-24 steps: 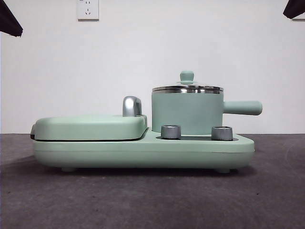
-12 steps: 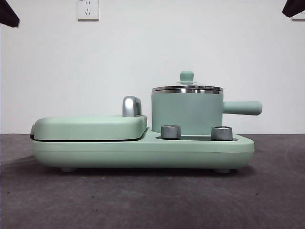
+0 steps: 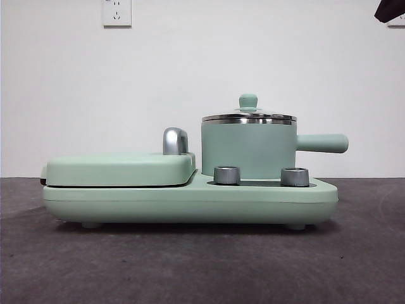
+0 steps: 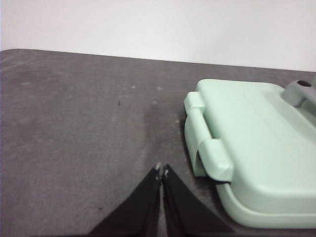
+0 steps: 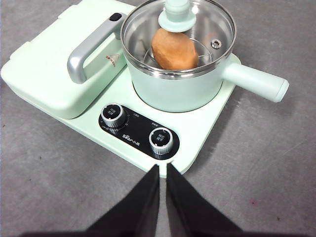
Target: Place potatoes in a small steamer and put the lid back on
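Already, I see the potato (image 5: 175, 49) sitting in the steamer (image 3: 248, 151) in the right wrist view, under the glass lid (image 5: 177, 34), which rests on the steel rim. My left end effector (image 4: 162, 170) hangs clenched and empty over bare tabletop (image 4: 79, 128) beside the cooker's flat cover (image 4: 256, 133); my right end effector (image 5: 163, 169) hangs clenched, empty, short of the dials. I judge the lid fragile and slick; its knob (image 3: 248, 101) is the only sound hold. The potato looks firm, rough-skinned, easily pinched across its middle.

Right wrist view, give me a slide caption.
Potato sits inside the lidded steamer; right gripper hangs above, jaws shut.
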